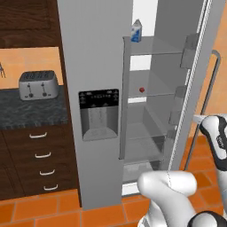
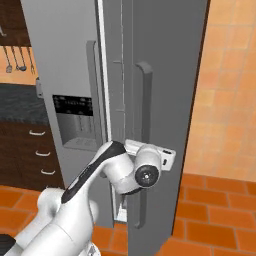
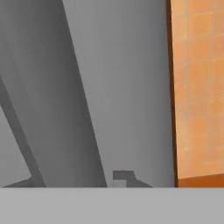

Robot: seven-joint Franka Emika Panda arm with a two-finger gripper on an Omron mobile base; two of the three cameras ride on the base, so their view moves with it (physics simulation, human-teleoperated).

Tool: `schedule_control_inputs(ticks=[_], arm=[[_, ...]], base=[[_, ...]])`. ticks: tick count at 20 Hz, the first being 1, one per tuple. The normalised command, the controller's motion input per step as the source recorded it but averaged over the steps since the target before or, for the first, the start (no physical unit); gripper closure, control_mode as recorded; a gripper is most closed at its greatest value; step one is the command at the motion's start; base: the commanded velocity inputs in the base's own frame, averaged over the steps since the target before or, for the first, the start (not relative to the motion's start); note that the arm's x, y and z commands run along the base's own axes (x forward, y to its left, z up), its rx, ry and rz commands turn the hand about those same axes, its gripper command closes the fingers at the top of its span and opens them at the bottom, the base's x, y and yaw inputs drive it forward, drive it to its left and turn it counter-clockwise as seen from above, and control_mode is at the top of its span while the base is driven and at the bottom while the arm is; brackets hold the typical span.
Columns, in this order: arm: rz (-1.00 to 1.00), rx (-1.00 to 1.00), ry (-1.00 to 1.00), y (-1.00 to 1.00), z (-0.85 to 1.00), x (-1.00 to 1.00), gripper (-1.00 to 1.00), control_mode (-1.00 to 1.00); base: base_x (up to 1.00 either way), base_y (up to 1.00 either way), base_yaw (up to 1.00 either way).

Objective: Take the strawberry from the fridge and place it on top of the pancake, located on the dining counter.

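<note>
Left base view gives us the fridge [image 1: 95, 88] first, its right door [image 1: 195, 80] swung wide so the glass shelves show. Beside it runs a dark speckled counter [image 1: 31, 111] over brown drawers [image 1: 42, 162], with a steel toaster [image 1: 38, 85] on top. A small milk carton [image 1: 136, 31] stands on the upper shelf. The strawberry [image 1: 142, 89] sits on the middle shelf, well apart from the arm. In the right base view we see the arm [image 2: 107, 170] bent against the open door, its hand at the bar handle [image 2: 145, 145]. In the hand view one dark fingertip [image 3: 124, 177] lies against the grey door panel; we read the gripper as closed, its jaws together on the handle.
</note>
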Motion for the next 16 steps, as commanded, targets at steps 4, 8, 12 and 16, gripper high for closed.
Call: schedule_control_inputs(ticks=[4,8,12,16], arm=[[0.00,0.07,-0.11,-1.00,-0.20,0.00,1.00,-1.00],[0.00,0.13,-0.09,-1.00,-0.21,0.13,1.00,-1.00],[-0.03,0.14,0.00,-1.00,-0.18,0.74,1.00,-1.00],[-0.04,0.05,-0.05,-0.61,-0.23,0.45,1.00,-1.00]], base=[[0.00,0.00,0.00],[0.00,0.00,0.00],[0.00,0.00,0.00],[0.00,0.00,0.00]])
